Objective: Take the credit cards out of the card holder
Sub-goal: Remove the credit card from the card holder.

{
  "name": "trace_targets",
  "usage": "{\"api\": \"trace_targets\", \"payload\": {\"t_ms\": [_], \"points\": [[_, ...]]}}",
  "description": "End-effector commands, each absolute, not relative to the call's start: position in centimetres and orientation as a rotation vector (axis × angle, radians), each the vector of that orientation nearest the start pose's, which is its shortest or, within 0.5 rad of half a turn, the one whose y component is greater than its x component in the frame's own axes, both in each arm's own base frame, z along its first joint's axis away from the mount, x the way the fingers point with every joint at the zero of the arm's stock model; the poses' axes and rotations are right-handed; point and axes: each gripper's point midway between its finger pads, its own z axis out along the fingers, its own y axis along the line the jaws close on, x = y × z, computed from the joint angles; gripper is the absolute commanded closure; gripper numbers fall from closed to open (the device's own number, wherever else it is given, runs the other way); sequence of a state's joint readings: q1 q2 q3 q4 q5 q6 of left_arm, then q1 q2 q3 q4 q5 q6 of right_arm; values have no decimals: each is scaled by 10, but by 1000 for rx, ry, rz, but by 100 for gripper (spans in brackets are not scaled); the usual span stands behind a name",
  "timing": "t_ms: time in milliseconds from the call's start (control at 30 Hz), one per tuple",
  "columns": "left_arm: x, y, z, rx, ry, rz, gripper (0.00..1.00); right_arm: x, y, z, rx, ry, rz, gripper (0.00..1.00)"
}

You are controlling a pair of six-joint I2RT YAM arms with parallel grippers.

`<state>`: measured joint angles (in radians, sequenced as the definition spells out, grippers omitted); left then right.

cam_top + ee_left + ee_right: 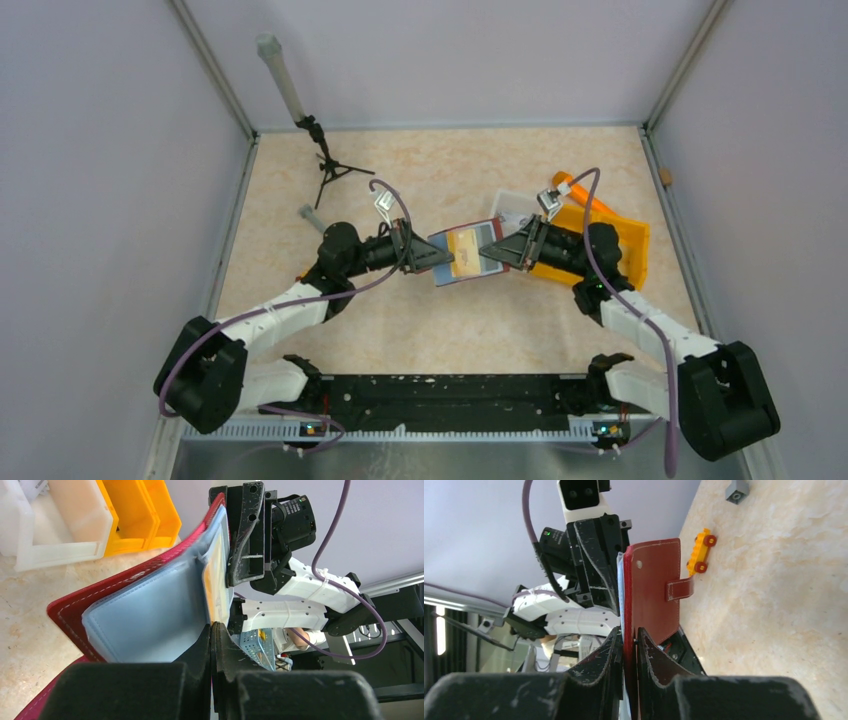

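Beige marbled table [440,170] inside pale grey walls; an orange tray [620,250] sits on it and serves as the reference point. The holder [651,595] is not on the table. It hangs in the air just beside the tray, on the side toward the table's middle, stretched between the two arms.

The right gripper [630,635], reaching across the tray, has its jaws narrowed onto the edge of the red cover. The strap tab [680,589] hangs loose, so the fold is unfastened. The left gripper [212,627] comes at the holder from the side away from the tray and is pinched fully together in from the opposite edge, over the inner face at the edge of the tan card. Its wrist view is crowded there, so I cannot tell whether that pinch also takes in a card's edge or only the sleeve.

Using both arms likely has a purpose. One arm anchors the cover so the holder cannot slide or flop, and the lift off the table gives the other fingers room to work at a thin edge.

The tan card [465,255] shows on the open inner face, seated in the sleeve. No card lies loose anywhere in view, so the removal looks barely begun.
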<state>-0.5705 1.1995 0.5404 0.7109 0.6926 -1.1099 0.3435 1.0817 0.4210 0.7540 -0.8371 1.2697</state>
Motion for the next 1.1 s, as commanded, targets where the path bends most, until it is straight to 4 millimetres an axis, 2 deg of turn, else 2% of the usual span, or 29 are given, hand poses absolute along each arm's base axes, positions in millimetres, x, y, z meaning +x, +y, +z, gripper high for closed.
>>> {"api": "trace_targets", "payload": {"t_ms": [0,267,467,667,867,1067], "points": [[209,-298,255,197,1803,-1777,100,231,238,259,-40,1815,1673,100],[208,-301,257,207,1796,-1812,100,236,234,250,-44,1875,1570,100],[209,-298,251,196,1807,-1799,100,236,231,256,-18,1853,1583,100],[207,-299,253,211,1805,-1814,100,227,235,270,-39,1795,1698,100],[208,-296,255,208,1797,-1792,100,238,223,262,21,1832,1591,100],[209,-298,253,212,1804,-1798,100,235,225,268,10,1811,1653,100]]}}
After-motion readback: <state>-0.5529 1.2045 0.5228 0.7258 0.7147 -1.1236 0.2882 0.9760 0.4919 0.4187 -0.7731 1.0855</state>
